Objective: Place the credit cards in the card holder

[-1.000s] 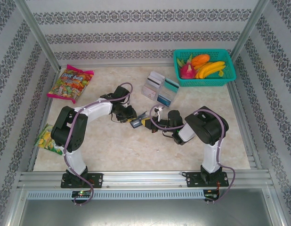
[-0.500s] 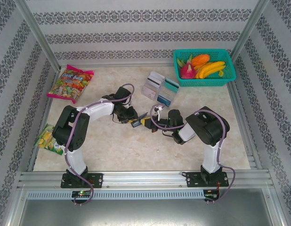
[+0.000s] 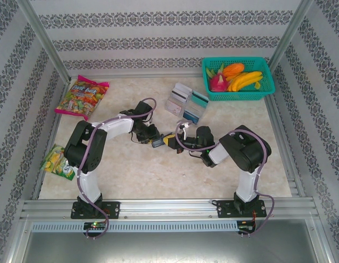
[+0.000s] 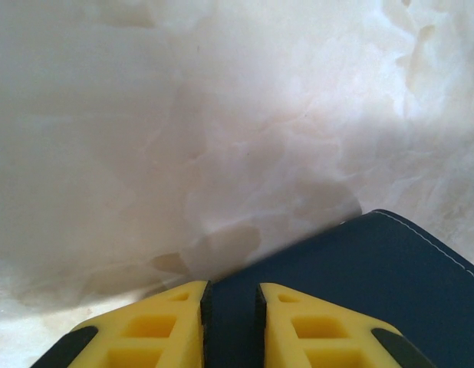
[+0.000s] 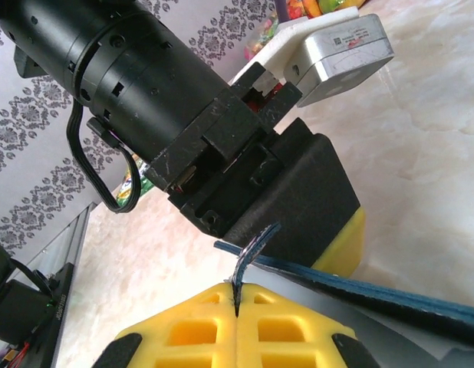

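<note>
Both arms are bent inward over the middle of the marble table (image 3: 131,175), wrists low, grippers meeting tip to tip. The left gripper (image 4: 229,322) is narrowed onto the navy card holder (image 4: 360,291), which fills the gap between its yellow fingers. The right gripper (image 5: 237,307) is pressed closed on a thin navy flap of the same card holder, which is held between the two grippers at the table's centre.

The credit cards (image 3: 185,102) are grouped at the back of the table, just left of a teal basket (image 3: 268,87); roughly four can be made out, though the exact count cannot be told. Bananas (image 3: 243,81) and other fruit are held in the basket. Two snack bags (image 3: 82,97) are laid at the left.
</note>
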